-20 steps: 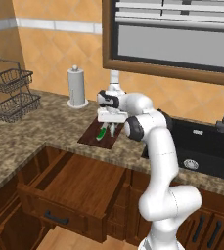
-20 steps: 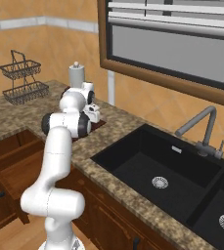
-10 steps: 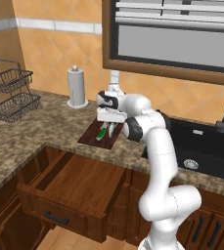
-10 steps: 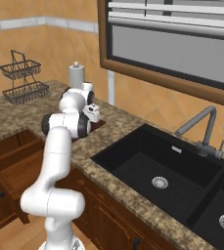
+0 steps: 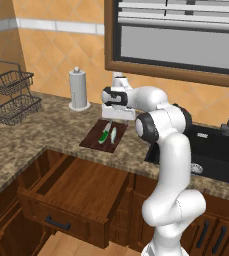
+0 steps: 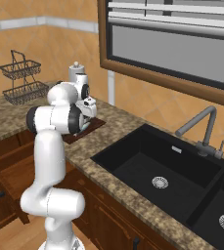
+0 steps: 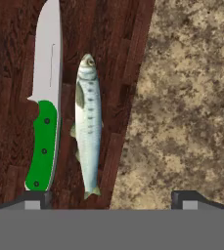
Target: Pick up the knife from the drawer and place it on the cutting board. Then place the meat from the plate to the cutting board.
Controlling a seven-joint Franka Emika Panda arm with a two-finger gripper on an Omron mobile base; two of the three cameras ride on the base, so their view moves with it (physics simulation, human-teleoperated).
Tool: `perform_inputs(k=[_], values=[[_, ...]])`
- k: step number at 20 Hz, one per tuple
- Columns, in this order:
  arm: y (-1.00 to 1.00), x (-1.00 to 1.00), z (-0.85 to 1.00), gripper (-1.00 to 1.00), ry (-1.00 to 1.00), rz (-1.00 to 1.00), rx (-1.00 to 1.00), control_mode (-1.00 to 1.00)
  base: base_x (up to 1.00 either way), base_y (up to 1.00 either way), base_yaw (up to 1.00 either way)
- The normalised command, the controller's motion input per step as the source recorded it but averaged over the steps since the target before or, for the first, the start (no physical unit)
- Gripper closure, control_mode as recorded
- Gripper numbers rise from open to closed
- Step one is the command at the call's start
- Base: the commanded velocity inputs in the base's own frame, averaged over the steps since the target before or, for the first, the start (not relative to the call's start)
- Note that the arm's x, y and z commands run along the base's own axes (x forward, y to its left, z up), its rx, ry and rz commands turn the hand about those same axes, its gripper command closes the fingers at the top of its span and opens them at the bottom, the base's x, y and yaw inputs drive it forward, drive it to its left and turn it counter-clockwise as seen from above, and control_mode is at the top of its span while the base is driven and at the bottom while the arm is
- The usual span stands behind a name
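The green-handled knife (image 7: 45, 112) and the meat (image 7: 88, 132), a pale silvery fish, lie side by side on the dark wooden cutting board (image 7: 118, 49). They are close together, not overlapping. My gripper (image 7: 111, 197) hangs just above them, open, its fingertips (image 7: 35, 199) spread wide with nothing between them. From the left base, the knife (image 5: 105, 134) and meat (image 5: 113, 134) rest on the board (image 5: 92, 141) under the gripper (image 5: 115, 120). The drawer (image 5: 71, 190) stands pulled out below the counter. The plate is hidden from me.
A paper-towel holder (image 5: 78, 90) stands behind the board and a wire basket (image 5: 13, 97) sits far left. The black sink (image 6: 162, 171) with its faucet (image 6: 201, 129) lies to the right. Speckled counter (image 7: 191, 97) borders the board.
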Motion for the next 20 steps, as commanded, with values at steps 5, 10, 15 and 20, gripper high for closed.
perform_inputs(k=[5,10,15,20], values=[[-0.54,-1.0,0.51,-1.0,-0.28,0.0,0.0,-1.0,0.0,0.0,0.0],[-0.8,-1.0,0.15,-1.0,-0.26,0.01,0.0,-1.0,0.0,0.0,0.0],[-0.83,-1.0,0.04,-1.0,-0.15,0.0,0.0,-1.0,0.0,0.0,0.0],[-0.59,-0.99,0.06,-1.0,-0.08,-0.06,0.0,-1.0,0.0,0.0,0.0]])
